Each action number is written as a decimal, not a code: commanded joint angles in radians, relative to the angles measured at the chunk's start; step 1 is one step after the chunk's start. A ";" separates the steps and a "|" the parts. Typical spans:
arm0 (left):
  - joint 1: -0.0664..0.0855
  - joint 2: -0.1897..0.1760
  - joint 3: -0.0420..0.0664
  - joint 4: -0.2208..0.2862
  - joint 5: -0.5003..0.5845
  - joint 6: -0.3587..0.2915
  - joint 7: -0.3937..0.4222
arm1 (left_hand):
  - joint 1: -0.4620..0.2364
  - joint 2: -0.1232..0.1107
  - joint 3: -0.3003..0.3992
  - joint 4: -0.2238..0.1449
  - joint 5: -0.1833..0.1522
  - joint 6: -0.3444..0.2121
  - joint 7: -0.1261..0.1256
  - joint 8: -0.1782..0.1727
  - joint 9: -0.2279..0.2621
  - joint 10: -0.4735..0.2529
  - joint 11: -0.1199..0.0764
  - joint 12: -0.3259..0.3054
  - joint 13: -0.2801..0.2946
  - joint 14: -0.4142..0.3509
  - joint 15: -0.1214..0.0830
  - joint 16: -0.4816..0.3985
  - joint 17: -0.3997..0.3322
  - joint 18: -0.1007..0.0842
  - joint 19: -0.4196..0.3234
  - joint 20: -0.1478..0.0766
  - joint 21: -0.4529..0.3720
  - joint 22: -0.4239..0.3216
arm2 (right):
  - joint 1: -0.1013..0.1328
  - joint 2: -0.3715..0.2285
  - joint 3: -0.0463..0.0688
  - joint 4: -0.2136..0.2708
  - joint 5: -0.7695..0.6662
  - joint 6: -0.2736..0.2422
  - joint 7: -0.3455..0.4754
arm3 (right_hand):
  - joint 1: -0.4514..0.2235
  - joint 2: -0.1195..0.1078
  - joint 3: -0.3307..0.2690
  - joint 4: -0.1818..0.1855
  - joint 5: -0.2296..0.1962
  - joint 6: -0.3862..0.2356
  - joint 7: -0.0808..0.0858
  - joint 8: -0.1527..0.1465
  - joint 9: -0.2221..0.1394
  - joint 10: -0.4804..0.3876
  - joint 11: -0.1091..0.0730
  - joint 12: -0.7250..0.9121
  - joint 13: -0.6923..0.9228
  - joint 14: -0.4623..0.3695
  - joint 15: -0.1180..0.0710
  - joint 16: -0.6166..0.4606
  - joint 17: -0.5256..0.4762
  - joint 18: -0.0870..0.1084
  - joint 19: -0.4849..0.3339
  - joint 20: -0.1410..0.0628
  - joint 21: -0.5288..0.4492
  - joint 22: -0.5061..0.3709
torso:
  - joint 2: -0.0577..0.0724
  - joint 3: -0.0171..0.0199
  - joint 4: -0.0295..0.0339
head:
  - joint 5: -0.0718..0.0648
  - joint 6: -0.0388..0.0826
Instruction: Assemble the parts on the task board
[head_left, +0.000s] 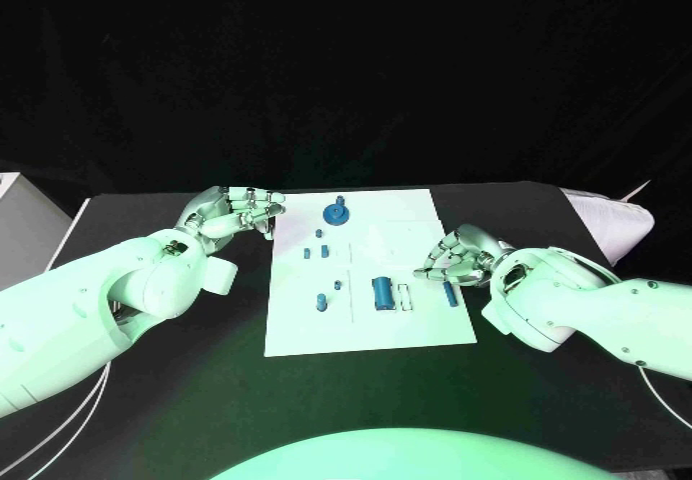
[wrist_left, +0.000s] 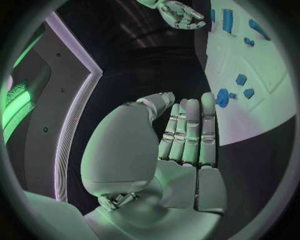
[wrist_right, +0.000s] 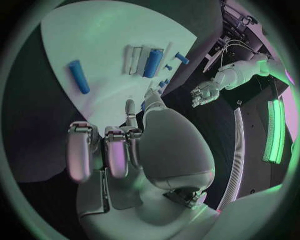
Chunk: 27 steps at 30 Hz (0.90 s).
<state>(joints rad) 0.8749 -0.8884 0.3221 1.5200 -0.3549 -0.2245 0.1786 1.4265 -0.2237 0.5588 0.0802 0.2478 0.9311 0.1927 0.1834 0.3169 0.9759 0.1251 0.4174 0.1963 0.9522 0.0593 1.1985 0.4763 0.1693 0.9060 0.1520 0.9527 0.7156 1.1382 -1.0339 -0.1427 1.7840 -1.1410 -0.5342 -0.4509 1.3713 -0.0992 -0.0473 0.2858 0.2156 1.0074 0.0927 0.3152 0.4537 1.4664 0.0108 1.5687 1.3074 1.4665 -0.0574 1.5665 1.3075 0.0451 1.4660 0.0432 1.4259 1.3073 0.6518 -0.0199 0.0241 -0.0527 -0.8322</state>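
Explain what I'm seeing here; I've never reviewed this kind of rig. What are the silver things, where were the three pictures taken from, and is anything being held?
This is a two-armed robot at a black table. The silver things are its hands. The square picture looks down from its head; the two round ones come from cameras at each wrist. The white task board carries small blue parts, including a blue cylinder and a round blue part. The left hand sits beside the board's edge, the right hand over its right side by a blue rod. Neither hand holds anything.
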 joint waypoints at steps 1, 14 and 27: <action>0.000 0.005 0.001 0.000 0.005 0.006 0.013 | 0.003 0.007 -0.002 0.006 0.000 0.002 -0.001 0.004 -0.002 -0.008 0.002 0.003 0.000 -0.004 -0.003 -0.004 -0.001 0.016 0.005 -0.001 -0.007 -0.002 | 0.004 -0.030 0.000 -0.013 0.011 0.052 0.075 | 0.021 -0.009 0.023 0.003 -0.027 -0.010 0.006 -0.012 -0.008 0.104 0.009 0.002 0.263 0.104 0.007 0.004 0.263 -0.012 0.063 0.007 0.003 0.164 | -0.001 -0.0005 -0.0013 | -0.007 0.004; -0.002 0.007 0.001 0.000 0.007 0.007 0.020 | 0.003 0.007 -0.003 0.008 0.000 0.002 -0.001 0.005 -0.003 -0.008 0.002 0.004 0.000 -0.004 -0.003 -0.004 -0.002 0.016 0.006 -0.001 -0.008 -0.002 | -0.024 -0.090 -0.002 -0.026 -0.127 0.135 -0.024 | 0.003 -0.028 0.044 0.007 -0.048 0.018 0.002 -0.014 -0.015 0.104 0.007 0.002 0.263 0.104 0.007 0.004 0.263 -0.015 0.067 0.008 0.016 0.174 | 0.003 0.0000 0.0021 | -0.022 0.003; -0.003 0.004 0.001 -0.001 0.008 0.008 0.018 | 0.002 0.007 -0.003 0.009 0.000 0.002 -0.001 0.005 -0.003 -0.007 0.002 0.005 0.000 -0.004 -0.003 -0.004 -0.002 0.015 0.006 -0.001 -0.009 -0.003 | -0.072 -0.046 -0.003 -0.052 -0.185 0.133 -0.116 | -0.089 -0.054 0.059 0.009 -0.034 0.048 -0.010 -0.003 -0.017 0.104 -0.004 0.002 0.263 0.104 -0.002 0.004 0.263 -0.014 0.066 0.002 0.012 0.173 | 0.003 -0.0012 0.0048 | -0.023 -0.002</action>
<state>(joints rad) 0.8719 -0.8848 0.3221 1.5179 -0.3535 -0.2245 0.1829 1.4265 -0.2237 0.5560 0.0829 0.2478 0.9311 0.1927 0.1834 0.3153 0.9759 0.1250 0.4174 0.1963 0.9523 0.0593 1.1985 0.4760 0.1694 0.9060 0.1520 0.9460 0.7141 1.0696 -1.0836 -0.1458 1.7368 -1.2774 -0.4208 -0.5178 1.2905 -0.1518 0.0048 0.2953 0.1782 1.0471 0.0822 0.3054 0.4369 1.4629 0.0143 1.5686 1.3073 1.4665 -0.0573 1.5665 1.3075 0.0453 1.4660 0.0432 1.4385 1.3079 0.6542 -0.0208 0.0281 -0.0759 -0.8341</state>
